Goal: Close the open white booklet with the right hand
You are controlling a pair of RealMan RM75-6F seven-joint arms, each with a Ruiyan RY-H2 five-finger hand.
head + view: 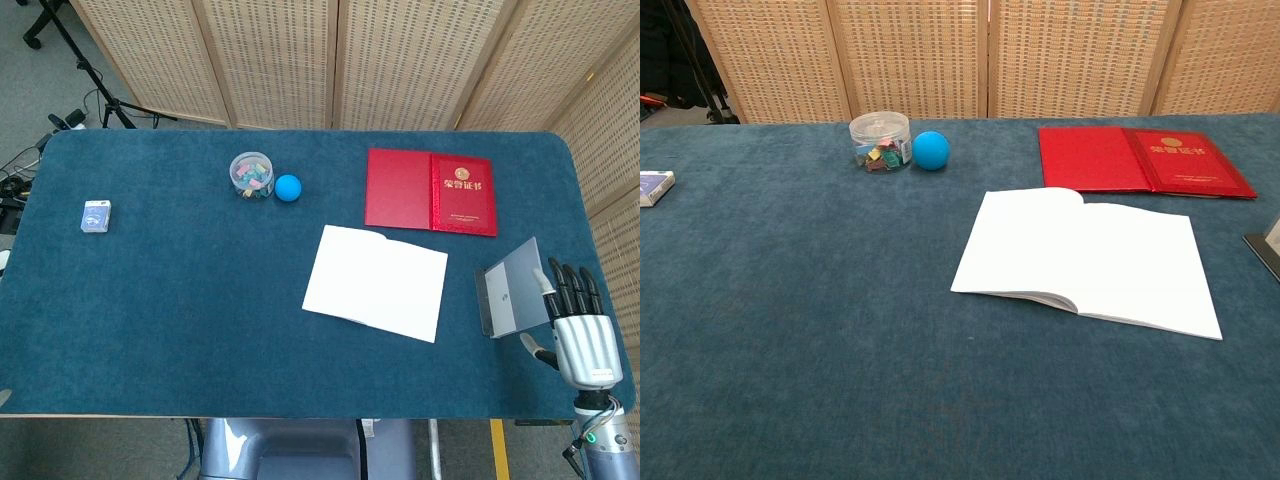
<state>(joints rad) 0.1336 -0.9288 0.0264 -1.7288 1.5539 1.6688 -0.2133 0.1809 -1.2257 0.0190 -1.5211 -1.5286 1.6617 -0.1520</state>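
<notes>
The white booklet (376, 282) lies open and flat on the blue table cover, right of centre; the chest view shows its blank pages (1090, 255) with the spine running front to back. My right hand (578, 325) is near the table's front right corner, well to the right of the booklet and not touching it. Its fingers are stretched out and apart, holding nothing. The chest view does not show this hand. Only a fingertip of my left hand shows, at the left edge of the head view.
A grey folded card (512, 288) stands between the booklet and my right hand; its edge (1265, 245) shows in the chest view. A red certificate folder (430, 190) lies open behind the booklet. A jar of clips (251, 174), a blue ball (288, 187) and a small box (96, 216) sit further left.
</notes>
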